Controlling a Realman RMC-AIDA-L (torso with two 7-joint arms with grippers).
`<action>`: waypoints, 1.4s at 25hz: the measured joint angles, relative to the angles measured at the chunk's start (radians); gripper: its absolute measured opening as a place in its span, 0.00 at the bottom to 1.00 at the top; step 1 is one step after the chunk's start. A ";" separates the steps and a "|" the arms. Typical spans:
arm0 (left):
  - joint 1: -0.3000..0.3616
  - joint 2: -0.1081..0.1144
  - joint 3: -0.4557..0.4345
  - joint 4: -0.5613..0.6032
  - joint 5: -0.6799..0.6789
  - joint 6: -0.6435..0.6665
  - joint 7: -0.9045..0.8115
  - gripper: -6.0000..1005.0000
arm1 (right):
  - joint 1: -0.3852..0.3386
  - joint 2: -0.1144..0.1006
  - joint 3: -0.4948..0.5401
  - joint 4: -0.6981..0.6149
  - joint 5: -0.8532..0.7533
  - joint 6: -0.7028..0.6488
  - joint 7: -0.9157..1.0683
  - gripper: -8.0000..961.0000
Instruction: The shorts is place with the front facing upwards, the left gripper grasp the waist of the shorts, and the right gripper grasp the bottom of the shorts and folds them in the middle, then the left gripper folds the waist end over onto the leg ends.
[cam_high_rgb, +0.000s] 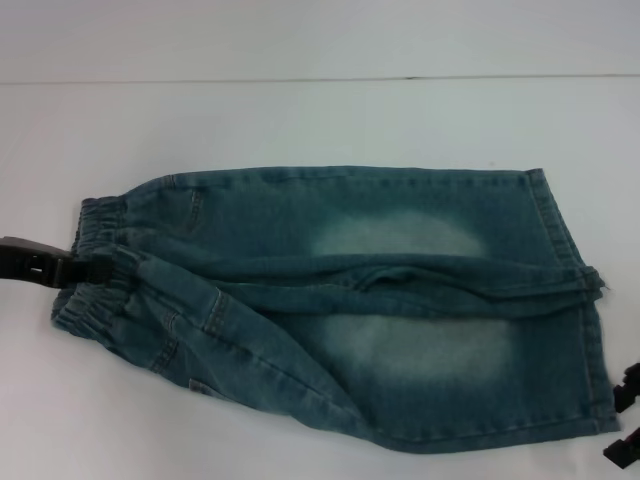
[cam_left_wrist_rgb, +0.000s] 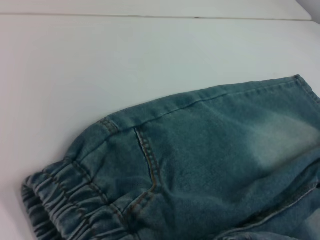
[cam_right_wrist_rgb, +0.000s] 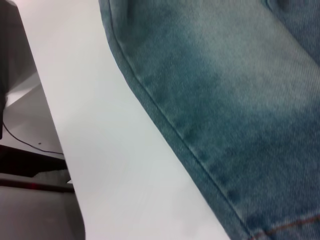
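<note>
faded blue denim shorts (cam_high_rgb: 380, 300) lie on the white table (cam_high_rgb: 300, 120), long axis running from my left gripper (cam_high_rgb: 95, 268), clamped on the puckered elastic waist (cam_high_rgb: 100, 270), to my right gripper (cam_high_rgb: 622, 420) by the leg ends (cam_high_rgb: 590, 300); it is open and holds nothing.

No writing, label, brand, number or sign can be read in any of the three views: the shorts (cam_high_rgb: 350, 300) show only plain faded denim and stitching, with nothing printed or embroidered turned toward the cameras
</note>
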 joint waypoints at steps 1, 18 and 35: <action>-0.001 0.000 0.000 0.000 0.000 0.001 0.000 0.04 | 0.002 0.003 0.002 0.000 0.002 0.002 0.000 0.95; 0.008 -0.004 0.000 -0.001 0.002 0.005 0.000 0.04 | 0.022 0.021 0.003 -0.001 0.021 0.008 -0.031 0.43; 0.003 -0.002 -0.008 -0.002 0.000 0.057 -0.004 0.04 | -0.006 0.008 0.166 -0.004 0.063 0.010 -0.119 0.05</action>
